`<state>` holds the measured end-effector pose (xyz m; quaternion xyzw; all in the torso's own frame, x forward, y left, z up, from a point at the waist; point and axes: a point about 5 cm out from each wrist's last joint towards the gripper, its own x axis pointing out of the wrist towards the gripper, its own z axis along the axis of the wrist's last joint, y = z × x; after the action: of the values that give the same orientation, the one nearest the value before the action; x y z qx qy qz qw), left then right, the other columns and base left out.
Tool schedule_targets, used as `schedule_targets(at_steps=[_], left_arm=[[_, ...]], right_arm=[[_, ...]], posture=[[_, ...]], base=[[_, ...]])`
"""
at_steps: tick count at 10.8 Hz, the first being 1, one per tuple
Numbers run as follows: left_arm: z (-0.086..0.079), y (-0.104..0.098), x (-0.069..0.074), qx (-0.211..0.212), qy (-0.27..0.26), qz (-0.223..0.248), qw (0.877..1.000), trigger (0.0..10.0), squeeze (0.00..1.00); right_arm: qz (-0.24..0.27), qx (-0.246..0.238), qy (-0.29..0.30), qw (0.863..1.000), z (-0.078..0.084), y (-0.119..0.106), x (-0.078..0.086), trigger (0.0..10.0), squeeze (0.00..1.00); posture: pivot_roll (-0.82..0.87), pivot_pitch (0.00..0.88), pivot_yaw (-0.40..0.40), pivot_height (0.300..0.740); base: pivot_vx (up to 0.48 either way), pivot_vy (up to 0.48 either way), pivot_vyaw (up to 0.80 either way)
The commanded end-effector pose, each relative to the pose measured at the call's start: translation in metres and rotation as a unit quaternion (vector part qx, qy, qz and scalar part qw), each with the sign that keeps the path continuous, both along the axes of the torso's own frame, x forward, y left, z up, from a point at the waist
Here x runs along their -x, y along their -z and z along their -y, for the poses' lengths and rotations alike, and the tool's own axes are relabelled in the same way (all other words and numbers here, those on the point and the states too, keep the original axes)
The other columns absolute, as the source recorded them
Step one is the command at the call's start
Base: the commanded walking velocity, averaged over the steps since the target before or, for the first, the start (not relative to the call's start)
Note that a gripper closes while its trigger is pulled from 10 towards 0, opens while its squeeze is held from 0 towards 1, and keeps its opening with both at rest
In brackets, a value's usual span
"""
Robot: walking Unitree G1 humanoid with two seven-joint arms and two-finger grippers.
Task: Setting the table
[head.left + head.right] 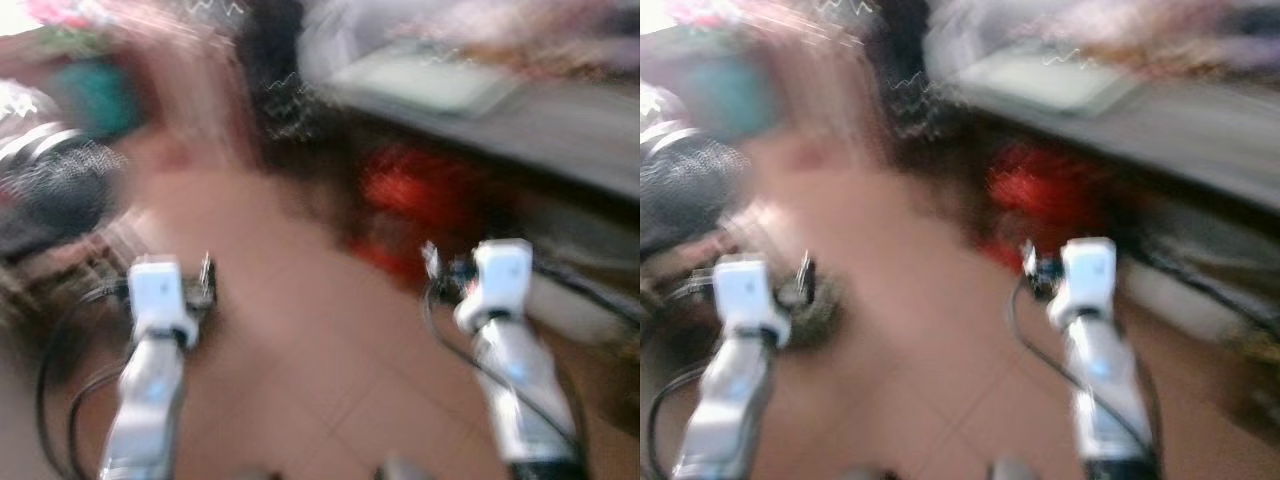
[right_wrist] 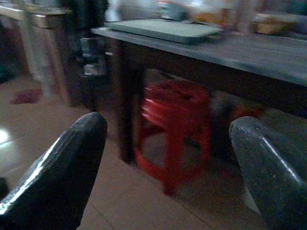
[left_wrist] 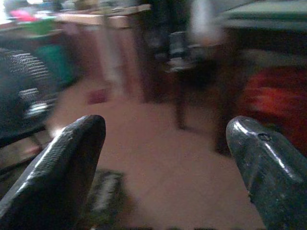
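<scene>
A dark wooden table stands ahead on my right, with a flat grey-green mat on its left end and blurred items further along. My left gripper is open and empty, held out over the tiled floor. My right gripper is open and empty too, pointing toward the table's underside. Both silver arms reach forward low in the blurred head views.
A red plastic stool sits under the table beside its dark leg. A black fan or round grille stands at the left. A wooden counter runs along the back left. Brown floor tiles lie ahead.
</scene>
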<state>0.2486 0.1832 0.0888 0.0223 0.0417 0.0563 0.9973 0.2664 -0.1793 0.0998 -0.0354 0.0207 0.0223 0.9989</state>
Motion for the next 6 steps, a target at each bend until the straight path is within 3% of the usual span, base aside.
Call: schedule_targets(at_steps=[1, 5, 6], left_arm=[[0.004, -0.002, 0.0, 0.011, 0.019, 0.003, 1.0, 10.0, 0.0], [0.014, -0.006, 0.001, 0.054, 0.053, 0.021, 0.997, 10.0, 0.0], [0.014, -0.007, 0.002, 0.038, 0.052, 0.024, 0.998, 10.0, 0.0]], right_arm=[[0.01, 0.0, -0.004, 1.0, -0.004, -0.006, -0.003, 10.0, 0.0], [0.012, 0.0, -0.004, 1.0, -0.004, -0.01, -0.004, 10.0, 0.0], [0.011, -0.003, -0.002, 1.0, -0.005, -0.01, -0.002, 10.0, 0.0]], posture=[[-0.04, 0.055, 0.085, 0.74], [-0.04, 0.066, 0.078, 0.74], [-0.04, 0.068, 0.078, 0.74]], base=[[0.0, 0.0, -0.79], [0.0, 0.0, -0.79], [0.0, 0.0, -0.79]])
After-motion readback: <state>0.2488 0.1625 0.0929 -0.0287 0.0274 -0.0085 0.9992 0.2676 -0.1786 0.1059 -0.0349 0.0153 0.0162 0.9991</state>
